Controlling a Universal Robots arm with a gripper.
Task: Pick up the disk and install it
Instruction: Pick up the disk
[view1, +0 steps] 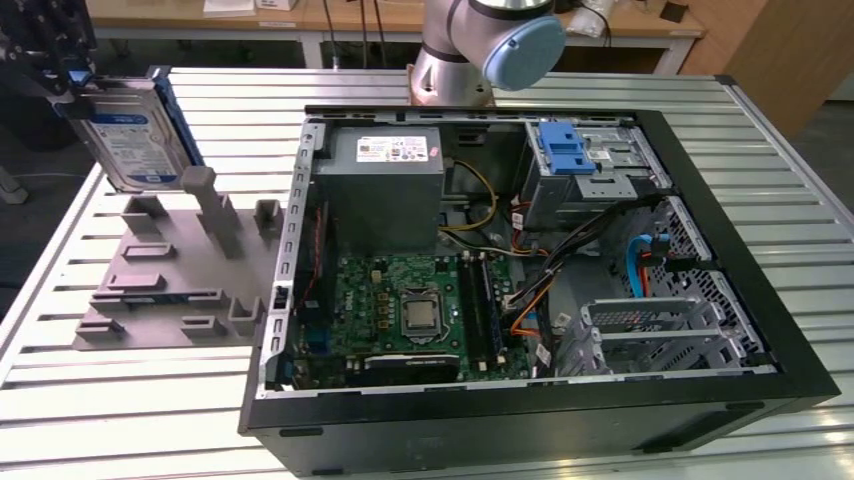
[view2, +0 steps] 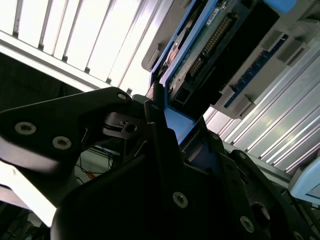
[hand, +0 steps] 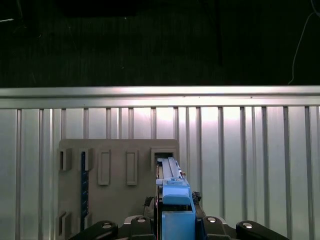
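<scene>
Over the grey holder (view1: 158, 298) at the exterior view's left, beside the open computer case (view1: 534, 410), the gripper (view1: 70, 85) is clamped on the blue end of the upright disk (view1: 134, 145).

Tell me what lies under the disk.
The disk, held by the end effector, hangs over the grey fixture; the slot directly beneath is partly hidden by it.

One disk (view1: 134, 145), one grey holder tray (view1: 150, 300), one open computer case (view1: 534, 420), one robot arm (view1: 497, 45)
</scene>
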